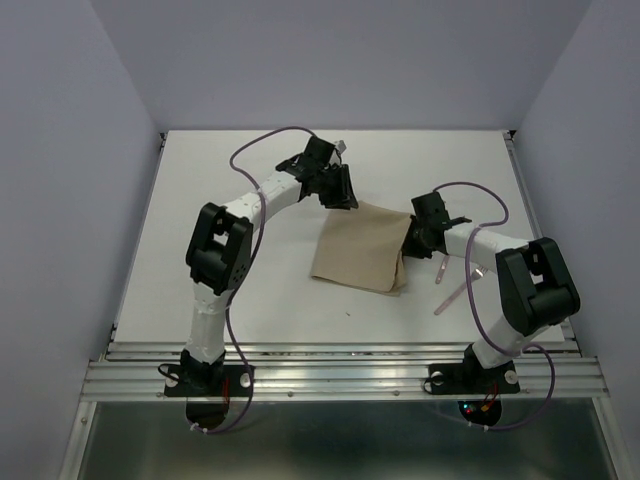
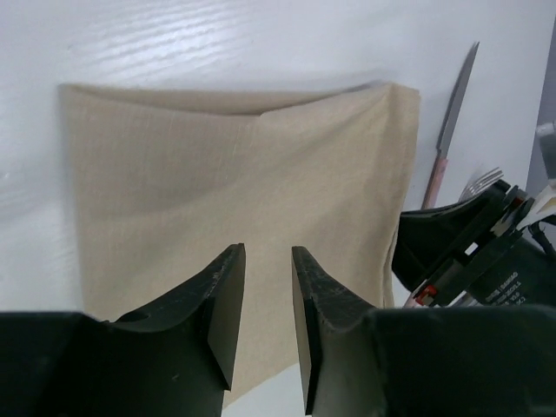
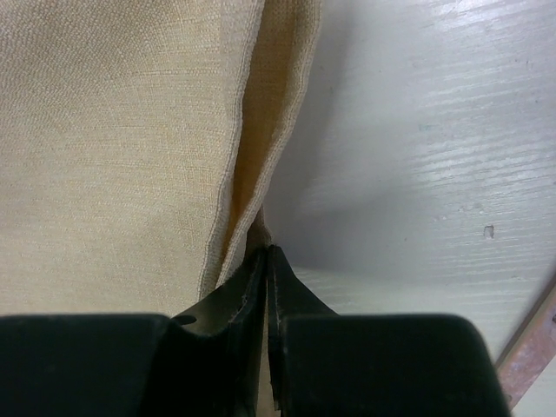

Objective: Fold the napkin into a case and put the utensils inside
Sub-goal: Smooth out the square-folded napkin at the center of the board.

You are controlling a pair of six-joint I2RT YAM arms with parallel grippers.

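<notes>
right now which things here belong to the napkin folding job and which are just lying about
Job: beige napkin, pinched at its edge by the right pincer; left pincer, open above the napkin.
Lying about: pink-handled knife; fork.

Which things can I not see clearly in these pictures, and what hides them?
Right wrist view: how many layers of the napkin the right gripper pinches; its own fingers cover them.
Left wrist view: the fork, mostly hidden behind the right gripper.
Top view: one of the utensils, partly hidden by the right arm.
</notes>
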